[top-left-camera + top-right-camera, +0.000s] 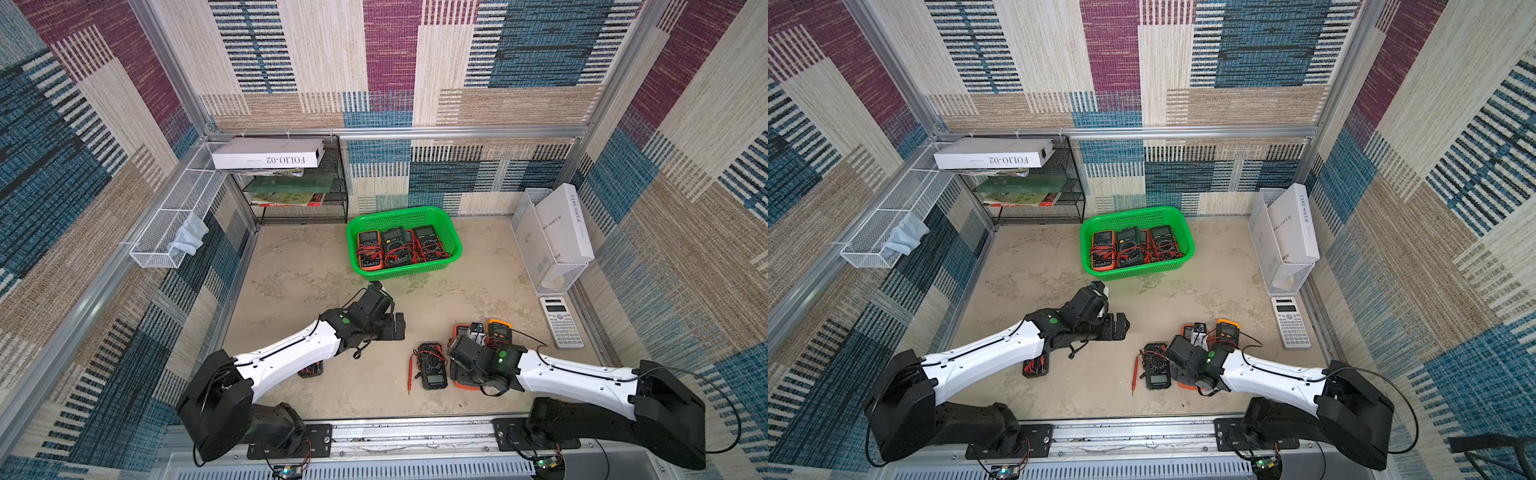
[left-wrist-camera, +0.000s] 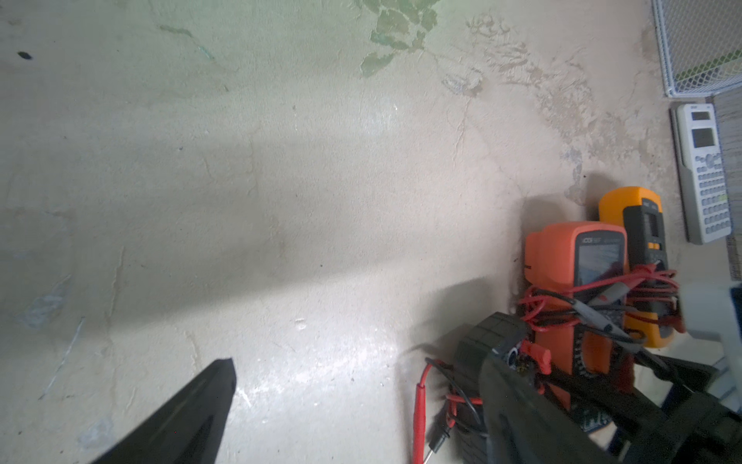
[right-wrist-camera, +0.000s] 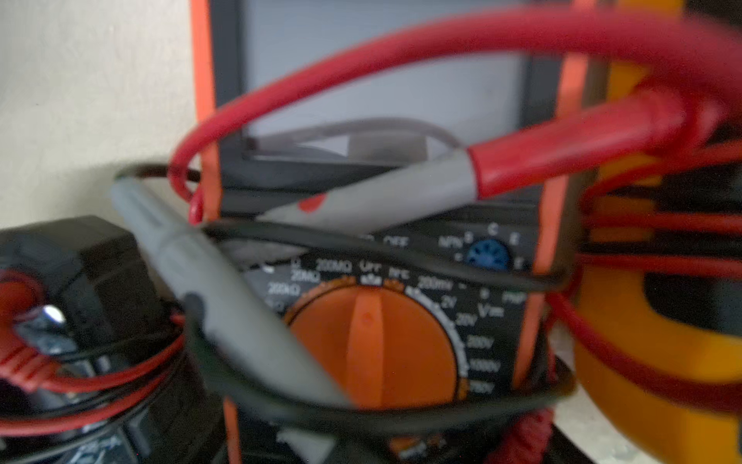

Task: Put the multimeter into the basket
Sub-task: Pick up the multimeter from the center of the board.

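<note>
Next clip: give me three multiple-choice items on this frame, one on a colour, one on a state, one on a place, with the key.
1. The basket is: A blue; B green; C white.
2. The left end effector is: A open; B shut on the basket's rim; C shut, empty.
3. The calculator lies: A in the basket; B in the left end effector; C on the table.
Key: 1 B, it shows bright green in both top views. 2 A, its fingers stand wide apart over bare table. 3 C, it lies flat there, apart from both.
</note>
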Motion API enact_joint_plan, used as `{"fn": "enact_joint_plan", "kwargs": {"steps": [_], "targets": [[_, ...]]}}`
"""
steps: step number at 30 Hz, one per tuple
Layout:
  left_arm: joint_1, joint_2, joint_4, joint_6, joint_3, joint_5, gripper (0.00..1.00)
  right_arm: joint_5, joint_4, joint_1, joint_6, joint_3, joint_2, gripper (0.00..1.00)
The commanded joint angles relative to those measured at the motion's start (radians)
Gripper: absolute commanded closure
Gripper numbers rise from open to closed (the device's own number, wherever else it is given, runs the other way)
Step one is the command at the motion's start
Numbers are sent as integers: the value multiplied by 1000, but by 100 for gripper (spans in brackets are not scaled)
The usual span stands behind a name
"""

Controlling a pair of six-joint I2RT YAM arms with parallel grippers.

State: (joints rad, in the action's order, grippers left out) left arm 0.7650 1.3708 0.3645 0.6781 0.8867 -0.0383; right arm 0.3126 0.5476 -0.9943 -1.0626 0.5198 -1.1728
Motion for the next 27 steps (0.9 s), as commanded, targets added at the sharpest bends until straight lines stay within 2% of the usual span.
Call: {"fn": "enact_joint_plan", "kwargs": {"steps": [1,8,17,27], "targets": [[-3,-8,13,-18,14,-30,0,8,-14,6,22,9,-1,29],[-15,-28,21,-17,26,-65,0,18,-7,16,45,22,16,50],[-56,-38,34,-32,55,-85,0,44,31,58,102,76,55,73],[-129,-18,45,-67,106,-83,0,39,6,217,281,208,73,78]]}}
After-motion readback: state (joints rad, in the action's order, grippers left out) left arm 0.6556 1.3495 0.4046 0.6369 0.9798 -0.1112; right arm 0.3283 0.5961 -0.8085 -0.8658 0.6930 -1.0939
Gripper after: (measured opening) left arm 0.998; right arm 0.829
